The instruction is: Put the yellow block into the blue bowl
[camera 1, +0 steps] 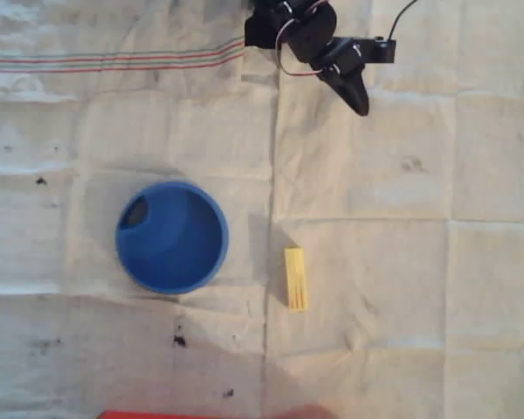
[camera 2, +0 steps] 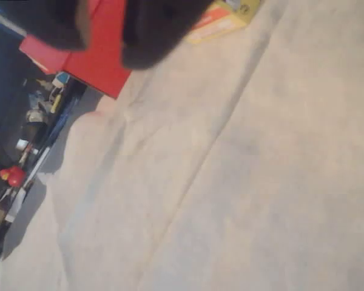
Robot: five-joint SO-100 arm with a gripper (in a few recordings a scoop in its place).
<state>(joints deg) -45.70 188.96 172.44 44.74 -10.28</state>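
The yellow block point(camera 1: 295, 278) lies flat on the cloth, right of centre, its long side running up and down in the overhead view. The blue bowl point(camera 1: 171, 237) stands upright to its left, about a block's length away, with a small dark patch inside near its upper left rim. My gripper point(camera 1: 358, 98) hangs at the top of the overhead view, far above the block. Its black fingers taper to a single point with nothing between them, so it looks shut. In the wrist view the blurred dark gripper point(camera 2: 106, 42) sits at the top edge, with a yellow block point(camera 2: 221, 21) end beyond it.
A wrinkled white cloth point(camera 1: 402, 262) with small dark stains covers the table. A red box point(camera 1: 183, 415) lies at the bottom edge of the overhead view, and the red box point(camera 2: 91, 60) shows again in the wrist view beside floor clutter point(camera 2: 24, 151) past the table's edge.
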